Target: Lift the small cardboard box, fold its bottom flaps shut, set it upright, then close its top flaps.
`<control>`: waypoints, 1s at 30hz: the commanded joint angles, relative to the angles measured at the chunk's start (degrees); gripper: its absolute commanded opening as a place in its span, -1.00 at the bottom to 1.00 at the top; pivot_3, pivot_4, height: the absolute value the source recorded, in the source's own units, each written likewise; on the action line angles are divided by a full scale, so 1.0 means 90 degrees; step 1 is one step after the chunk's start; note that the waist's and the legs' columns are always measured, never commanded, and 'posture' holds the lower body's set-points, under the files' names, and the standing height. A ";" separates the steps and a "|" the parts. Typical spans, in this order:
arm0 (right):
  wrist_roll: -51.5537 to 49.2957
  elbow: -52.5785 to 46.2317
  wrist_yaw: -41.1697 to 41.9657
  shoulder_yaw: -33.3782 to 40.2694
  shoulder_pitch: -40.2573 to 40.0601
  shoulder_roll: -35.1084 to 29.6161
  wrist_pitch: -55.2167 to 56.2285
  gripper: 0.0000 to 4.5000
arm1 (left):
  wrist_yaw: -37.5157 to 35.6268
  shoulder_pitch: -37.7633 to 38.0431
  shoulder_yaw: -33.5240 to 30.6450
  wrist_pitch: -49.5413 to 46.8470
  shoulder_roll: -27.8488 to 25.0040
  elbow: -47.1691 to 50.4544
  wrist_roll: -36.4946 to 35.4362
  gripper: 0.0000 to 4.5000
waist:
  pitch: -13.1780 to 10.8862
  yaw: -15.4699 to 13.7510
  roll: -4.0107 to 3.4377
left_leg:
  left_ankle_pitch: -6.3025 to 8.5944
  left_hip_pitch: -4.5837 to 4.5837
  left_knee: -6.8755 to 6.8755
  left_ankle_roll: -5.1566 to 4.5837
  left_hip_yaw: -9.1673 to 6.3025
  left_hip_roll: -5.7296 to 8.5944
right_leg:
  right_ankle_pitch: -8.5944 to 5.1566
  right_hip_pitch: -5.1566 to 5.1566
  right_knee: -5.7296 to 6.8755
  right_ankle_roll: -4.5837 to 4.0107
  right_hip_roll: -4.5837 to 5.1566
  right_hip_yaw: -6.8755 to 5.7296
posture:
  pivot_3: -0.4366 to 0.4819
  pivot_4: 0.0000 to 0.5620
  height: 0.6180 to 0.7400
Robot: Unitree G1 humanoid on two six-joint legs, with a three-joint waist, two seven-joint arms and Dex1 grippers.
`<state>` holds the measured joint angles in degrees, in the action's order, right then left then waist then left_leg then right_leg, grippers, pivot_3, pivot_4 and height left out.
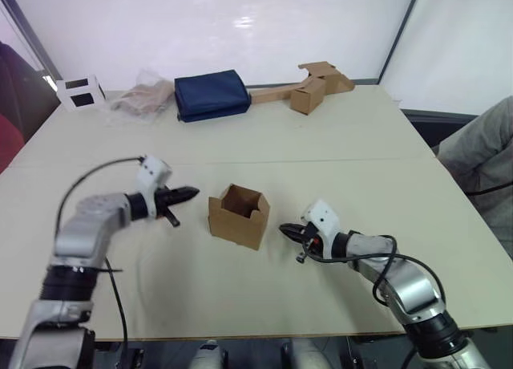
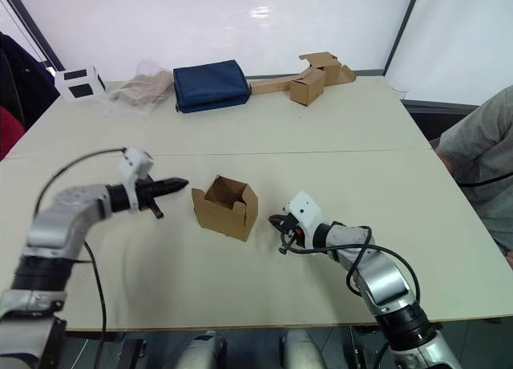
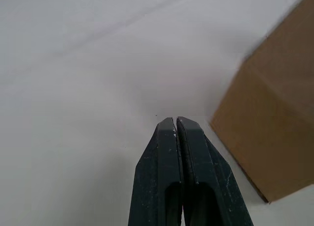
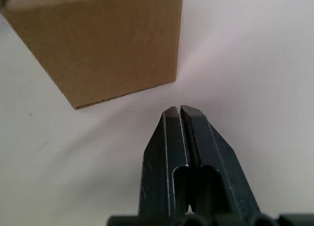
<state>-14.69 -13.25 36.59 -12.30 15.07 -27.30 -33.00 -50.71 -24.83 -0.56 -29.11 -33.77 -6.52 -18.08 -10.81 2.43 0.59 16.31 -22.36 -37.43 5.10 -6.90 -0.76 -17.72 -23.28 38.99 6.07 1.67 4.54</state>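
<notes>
Operator: State jaw condition and box position.

Technician: The left gripper and the right gripper each have both fingers pressed together, holding nothing. The small cardboard box stands on the table between the two, just ahead of each set of jaws and apart from both. Its top flaps stand up, leaving the box open at the top.

Operator: Handling properties?

Technician: Judged light and hollow. The plain brown corrugated walls are matte, flat and square-edged, so slip looks unlikely, but they would buckle under a hard squeeze. Recommended hold: open the jaws, then take opposite side walls low down, near the stiffer corners, leaving the top flaps free to fold.
</notes>
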 commanded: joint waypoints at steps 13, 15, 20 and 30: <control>0.0247 0.0007 0.0308 0.0293 0.0088 -0.0574 0.0127 -1.00 | 0.0021 0.0746 0.0827 -0.0003 0.0449 0.1191 0.0107 -0.98 | 0.0003 -0.0034 -0.0003 | 0.0000 0.0004 0.0003 -0.0001 0.0001 0.0003 | 0.0000 0.0008 -0.0004 0.0001 0.0003 0.0001 | -0.05 -0.47 1.00; 0.0285 0.0163 0.0295 0.0397 0.0149 -0.0671 0.0189 -1.00 | 0.0129 0.0739 0.0880 -0.0153 0.0532 0.1223 0.0117 -0.98 | 0.0003 -0.0030 -0.0003 | 0.0000 0.0005 -0.0001 -0.0001 0.0001 0.0003 | 0.0000 0.0010 -0.0004 0.0001 0.0003 0.0000 | -0.05 -0.47 1.00; 0.0293 0.0315 0.0237 0.0520 0.0246 -0.0575 0.0265 -1.00 | 0.0252 0.0703 0.0938 -0.0228 0.0631 0.1294 0.0156 -0.98 | 0.0005 -0.0005 -0.0005 | 0.0001 0.0011 0.0004 -0.0001 0.0001 0.0002 | 0.0000 0.0011 -0.0003 0.0001 0.0000 0.0001 | -0.05 -0.47 1.00; 0.0557 0.0257 0.0235 0.0665 -0.0086 -0.0831 0.0436 -1.00 | 0.0403 0.0640 0.0850 -0.0381 0.0634 0.1331 0.0138 -0.98 | 0.0005 -0.0031 -0.0006 | 0.0000 0.0009 0.0004 -0.0001 0.0001 0.0003 | 0.0000 0.0011 -0.0004 0.0001 0.0002 0.0001 | -0.05 -0.47 1.00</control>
<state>-9.55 -8.27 36.75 -8.00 16.16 -32.42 -28.76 -47.16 -18.58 8.03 -32.28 -27.03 4.82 -16.79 -10.76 2.15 0.54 16.31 -22.28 -37.39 5.09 -6.89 -0.73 -17.72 -23.18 38.95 6.08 1.68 4.55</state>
